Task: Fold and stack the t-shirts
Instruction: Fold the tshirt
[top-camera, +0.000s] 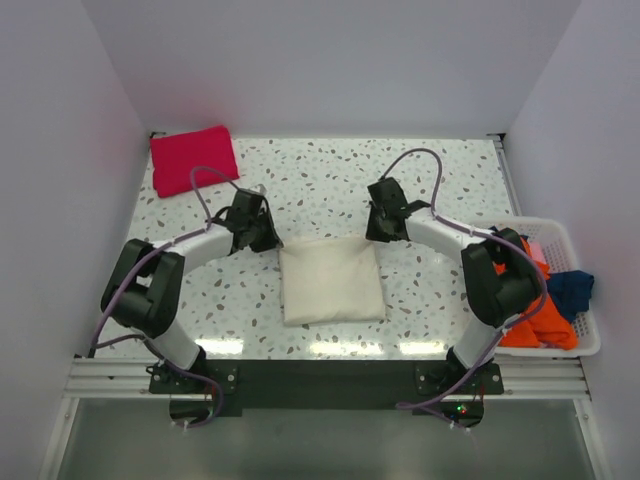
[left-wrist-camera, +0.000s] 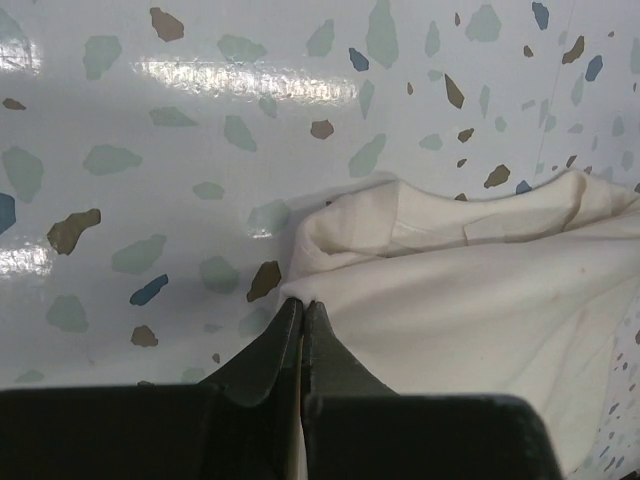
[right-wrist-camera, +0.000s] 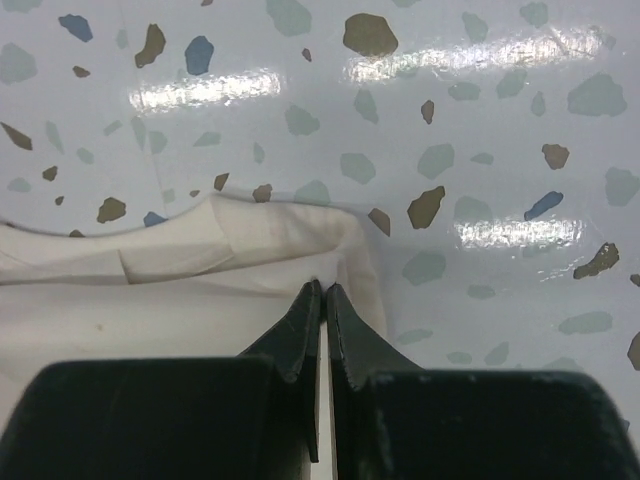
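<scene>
**Q:** Surface and room?
**Me:** Speckled white surface (top-camera: 330, 180), plain white walls (top-camera: 320, 60) on three sides. Cream t-shirt (top-camera: 332, 281) folded near-square, mid-surface. Red t-shirt (top-camera: 194, 159) folded at the far left corner. White basket (top-camera: 592, 345) at the right edge, with the orange t-shirt (top-camera: 545, 325) and blue t-shirt (top-camera: 572, 290) bunched inside.
**Q:** Claws?
**Me:** My left claw (left-wrist-camera: 302, 304) is clenched, tips together, touching the cream one's far left corner. My right claw (right-wrist-camera: 322, 288) is clenched too, tips over the far right corner. Can't tell if either has cloth nipped.
**Q:** View differences?
**Me:** Wrist views show layered folds along that far edge. From the top it reads as a flat pad. Red shirt and basket appear in the top view only.
</scene>
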